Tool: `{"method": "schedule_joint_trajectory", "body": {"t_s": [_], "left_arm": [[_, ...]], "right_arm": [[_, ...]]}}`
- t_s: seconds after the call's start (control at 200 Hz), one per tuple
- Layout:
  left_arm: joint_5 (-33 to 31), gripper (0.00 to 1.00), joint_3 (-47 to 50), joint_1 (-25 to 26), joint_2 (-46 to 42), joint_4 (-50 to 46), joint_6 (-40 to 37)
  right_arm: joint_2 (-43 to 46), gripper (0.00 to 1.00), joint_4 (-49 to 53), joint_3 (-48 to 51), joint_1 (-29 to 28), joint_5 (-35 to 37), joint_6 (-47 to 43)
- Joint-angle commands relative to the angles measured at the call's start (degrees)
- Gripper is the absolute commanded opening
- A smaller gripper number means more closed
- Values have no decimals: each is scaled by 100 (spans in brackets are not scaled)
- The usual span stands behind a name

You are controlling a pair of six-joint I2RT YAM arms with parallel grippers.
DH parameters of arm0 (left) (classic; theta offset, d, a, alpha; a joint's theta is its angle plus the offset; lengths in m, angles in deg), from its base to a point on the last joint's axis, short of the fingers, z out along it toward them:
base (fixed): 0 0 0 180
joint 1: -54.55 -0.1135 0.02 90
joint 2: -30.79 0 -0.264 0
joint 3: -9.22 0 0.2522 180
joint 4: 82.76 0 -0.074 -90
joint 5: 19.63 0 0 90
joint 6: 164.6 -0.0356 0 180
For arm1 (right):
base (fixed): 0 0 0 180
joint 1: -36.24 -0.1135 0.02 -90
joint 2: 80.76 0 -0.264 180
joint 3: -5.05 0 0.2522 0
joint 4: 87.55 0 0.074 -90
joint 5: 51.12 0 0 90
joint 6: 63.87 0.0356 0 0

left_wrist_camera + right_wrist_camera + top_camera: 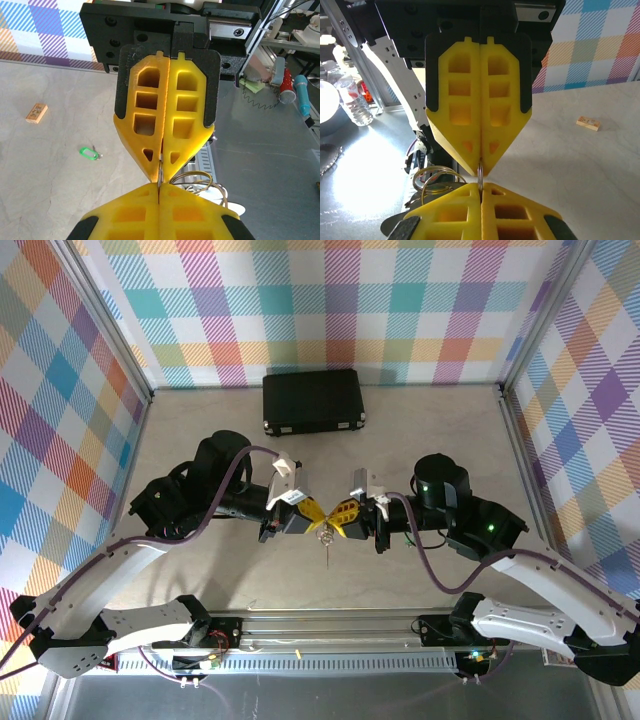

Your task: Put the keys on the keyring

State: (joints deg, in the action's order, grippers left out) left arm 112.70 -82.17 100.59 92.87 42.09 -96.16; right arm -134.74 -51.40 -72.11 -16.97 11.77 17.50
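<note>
Both yellow sets meet tip to tip: we see left fingers (156, 167) and right fingers (477, 165) clenched on the thin silver keyring (480, 179).

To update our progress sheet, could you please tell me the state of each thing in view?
keyring: pinched from both sides, not lying down.
left gripper: shut on the keyring.
right gripper: shut on the keyring.
green key: lying flat on the table, not on the keyring.
black case: closed, lying flat.
wooden block: lying flat, untouched.
</note>
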Motion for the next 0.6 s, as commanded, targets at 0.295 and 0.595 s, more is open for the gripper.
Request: {"method": "schedule_joint_trajectory", "body": {"t_s": [0.295,0.595], "left_arm": [[-150,20,616,20,-648,1438,725],[-322,23,1685,-7,-1324,3394,1839]], "right_arm": [[379,0,-1185,436,-100,253,670],[707,0,-3041,1281,-101,39,1615]]}}
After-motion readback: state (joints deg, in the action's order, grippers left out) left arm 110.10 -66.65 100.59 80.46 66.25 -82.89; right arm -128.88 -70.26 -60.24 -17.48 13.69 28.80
